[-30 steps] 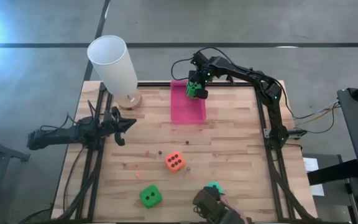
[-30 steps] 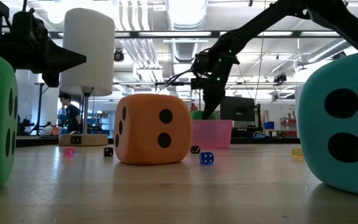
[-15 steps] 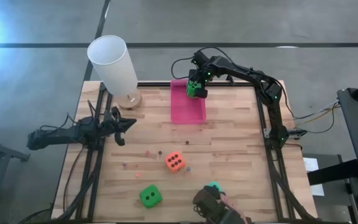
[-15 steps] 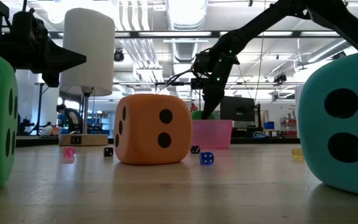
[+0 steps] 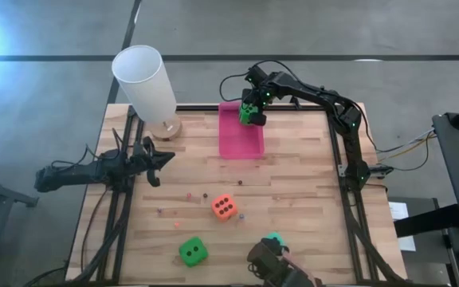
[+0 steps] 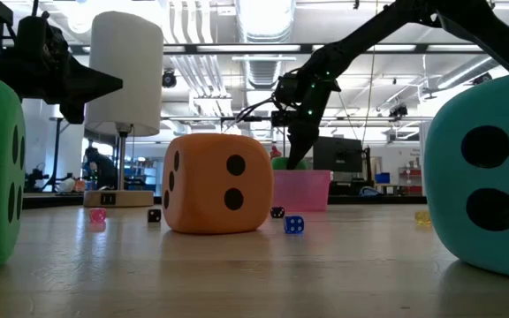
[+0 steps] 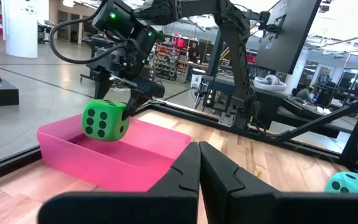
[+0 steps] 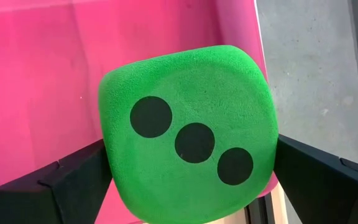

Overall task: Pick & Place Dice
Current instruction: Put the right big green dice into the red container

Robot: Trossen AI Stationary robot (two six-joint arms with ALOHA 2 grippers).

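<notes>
High view: our right gripper (image 5: 251,114) pinches a green die (image 5: 249,112) above the pink tray (image 5: 241,142). Our left gripper (image 5: 164,159) waits near the lamp (image 5: 146,84), fingers pressed together, while we see three dice lying at the near edge.

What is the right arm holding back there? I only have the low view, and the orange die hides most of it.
Observer: A green die, clamped between the right fingers. Its three-pip face is toward the wrist camera.
Operator: Is it over the pink tray?
Observer: Yes. From above, it hangs over the far end of the tray, not yet released.
Operator: And the left arm?
Observer: It waits at the left side of the table, left fingers shut and empty.
</notes>
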